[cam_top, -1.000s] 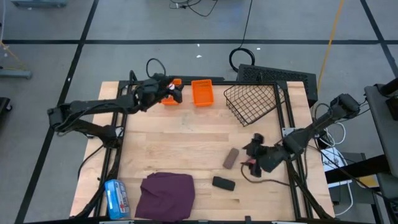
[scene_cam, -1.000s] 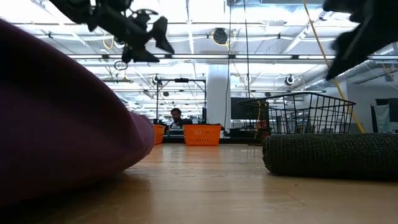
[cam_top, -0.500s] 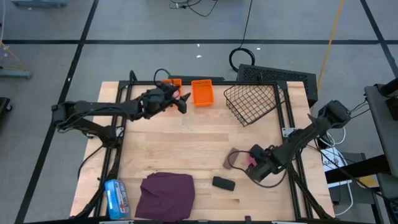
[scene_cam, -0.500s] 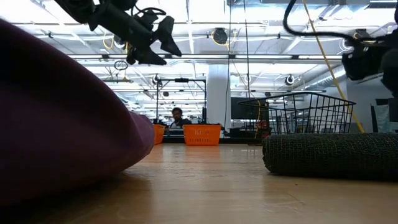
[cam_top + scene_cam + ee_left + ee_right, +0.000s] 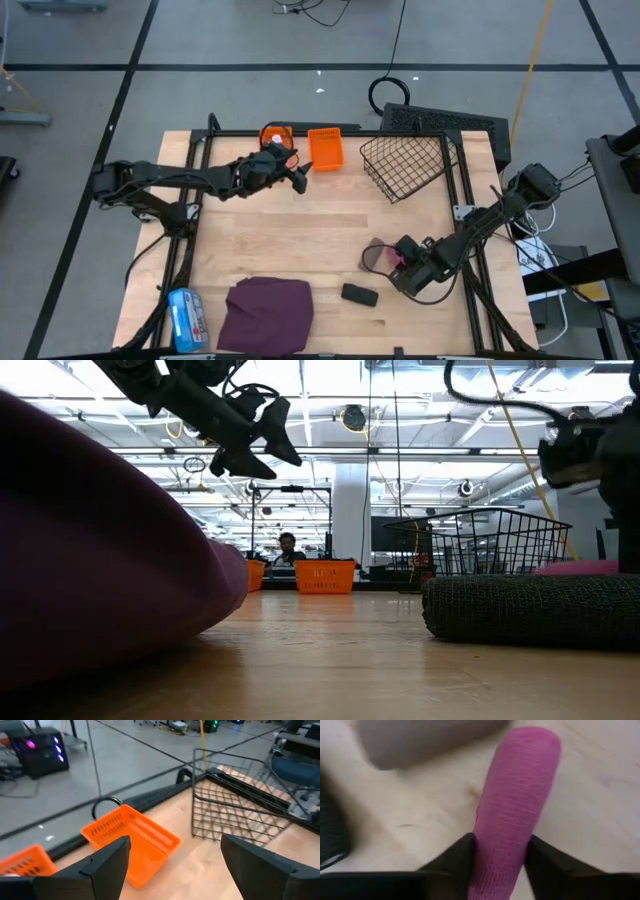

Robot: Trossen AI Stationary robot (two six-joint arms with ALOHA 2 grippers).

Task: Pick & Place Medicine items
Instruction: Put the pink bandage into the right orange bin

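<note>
Right wrist view settles it: the pink tube [image 5: 517,800] is seated between the fingers [image 5: 452,862] of the right tool [image 5: 497,865], both pads pressed on its sides, so the tube is held. Its long axis runs straight out ahead of the tool, in line with the fingers rather than across them.

In the high view the right tool [image 5: 398,262] is seen low at the right side of the tabletop [image 5: 300,235], with the tube a small pink spot at its tip. The grey-brown oblong [image 5: 372,255] lies just beside it, touching or nearly so; which cannot be told. The black oblong [image 5: 359,295] lies near, toward the front edge.

The left tool [image 5: 290,172] is held high at the back, fingers spread wide, nothing in it, close to the orange bins [image 5: 324,148]. The wire basket [image 5: 405,165] stands at the back right.

Judgement: the right arm is far nearer the remaining oblongs; the coming move is a lift with the tube, and the neighbouring oblong could be dragged along.
</note>
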